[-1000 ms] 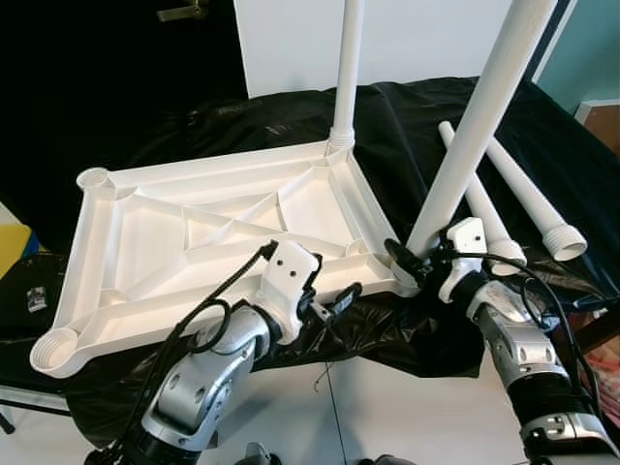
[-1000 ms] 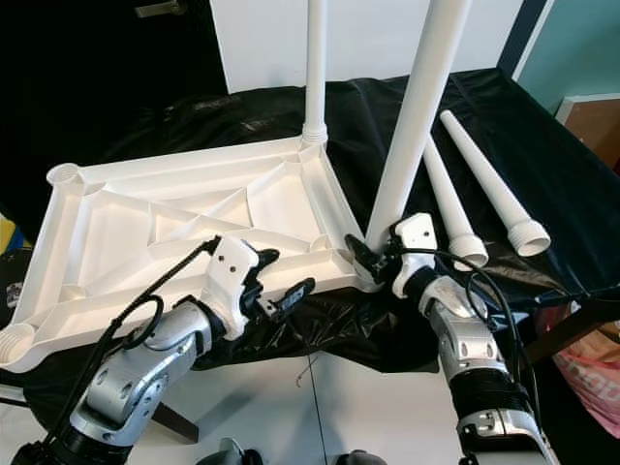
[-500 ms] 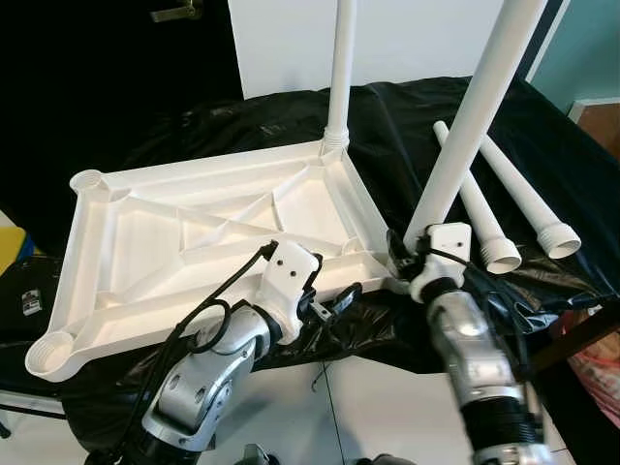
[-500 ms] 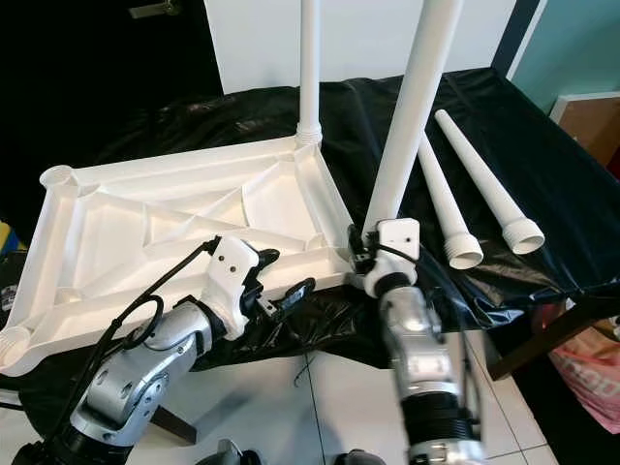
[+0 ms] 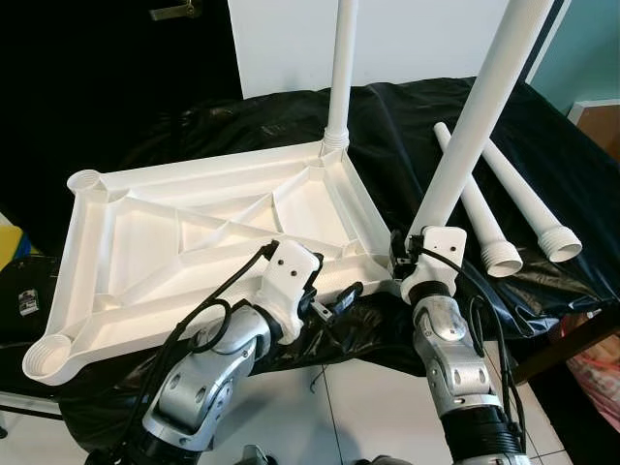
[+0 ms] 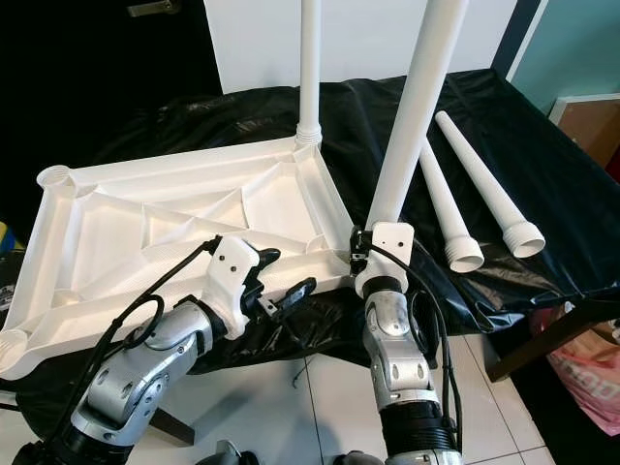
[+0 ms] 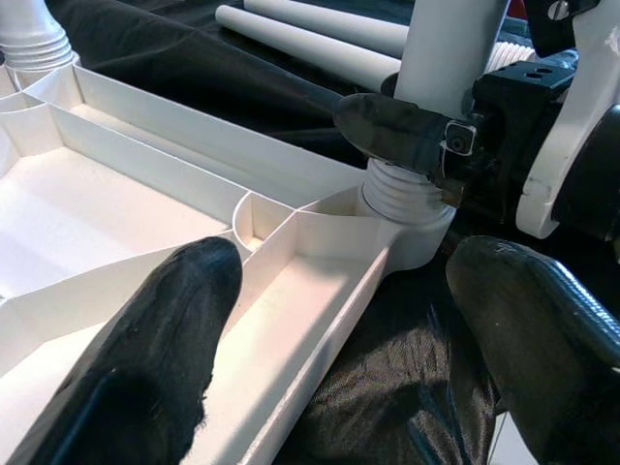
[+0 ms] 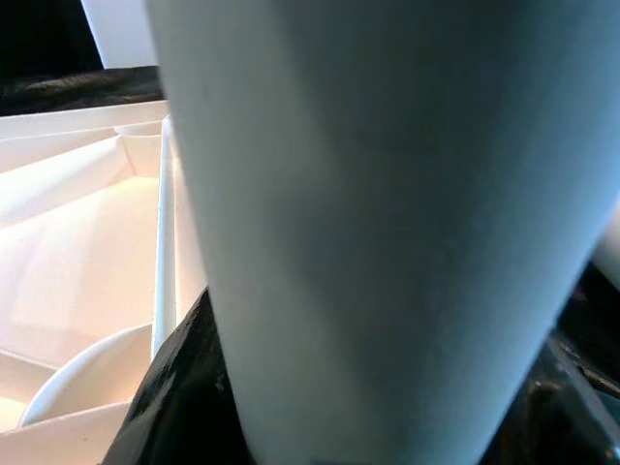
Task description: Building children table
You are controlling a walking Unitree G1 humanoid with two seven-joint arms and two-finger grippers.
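Observation:
The white tabletop (image 5: 194, 232) lies upside down on a black cloth. One white leg (image 5: 341, 68) stands screwed into its far right corner. A second leg (image 5: 470, 126) stands in the near right corner socket (image 7: 407, 208). My right gripper (image 5: 405, 254) is shut on that leg just above its threaded base, and the leg (image 8: 387, 223) sits between its black fingers (image 8: 174, 387). My left gripper (image 5: 334, 293) is open over the tabletop's near rim, left of the socket. One of its fingers (image 7: 165, 339) is over the tray side and the other is outside.
Two loose white legs (image 5: 473, 203) (image 5: 528, 194) lie on the black cloth (image 5: 407, 116) to the right. The sockets at the far left corner (image 5: 85, 180) and the near left corner (image 5: 46, 360) are open. White floor tiles lie below the table's front edge, with a pink bag (image 5: 596, 358) at the right.
My right arm has swung from the right side to directly beneath the leg's base, still gripping it. The leg now stands a little more upright. My left gripper has not moved.

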